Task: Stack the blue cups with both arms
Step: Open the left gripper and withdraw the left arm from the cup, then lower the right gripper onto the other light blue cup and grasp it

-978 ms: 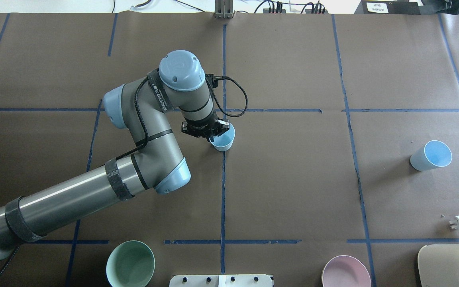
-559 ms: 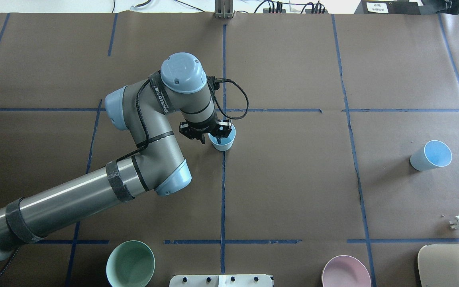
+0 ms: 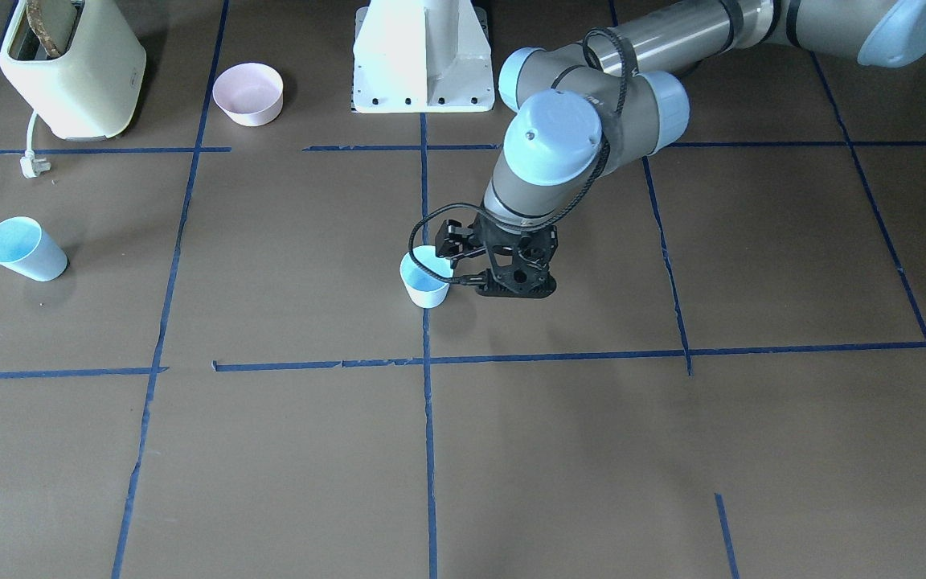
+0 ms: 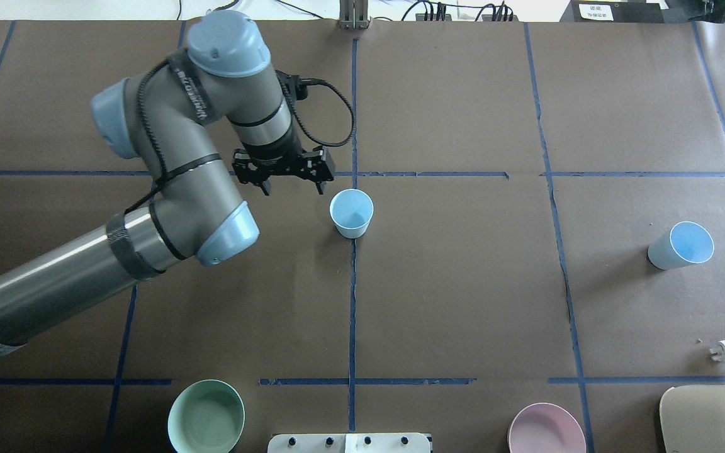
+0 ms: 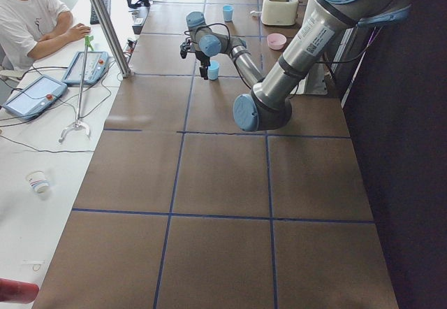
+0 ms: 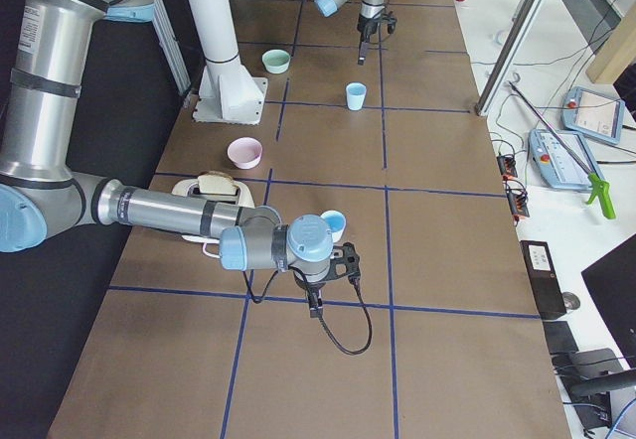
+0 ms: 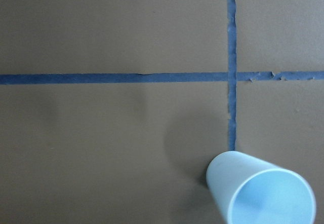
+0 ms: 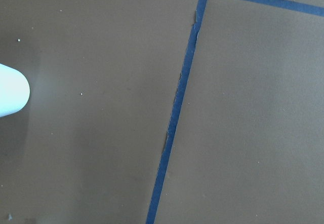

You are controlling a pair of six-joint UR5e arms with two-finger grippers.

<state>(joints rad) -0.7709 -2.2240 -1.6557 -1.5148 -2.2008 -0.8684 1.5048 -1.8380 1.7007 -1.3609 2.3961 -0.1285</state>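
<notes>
We see the left hand [image 4: 293, 186] with its fingers spread wide and nothing between them. It hangs just beside the central blue cup [image 4: 351, 214] without touching it. That cup stands upright on a blue tape line near the middle of the table [image 4: 463, 302]. The right hand [image 6: 320, 300] shows only from the side, near the other blue cup [image 4: 681, 245] towards the table's right end, but it is spread wide. Brown paper gridded with blue tape covers the table. A green bowl [image 4: 206, 416], a pink bowl [image 4: 546, 429] and a cream toaster [image 4: 715, 415] sit along the robot's edge.
</notes>
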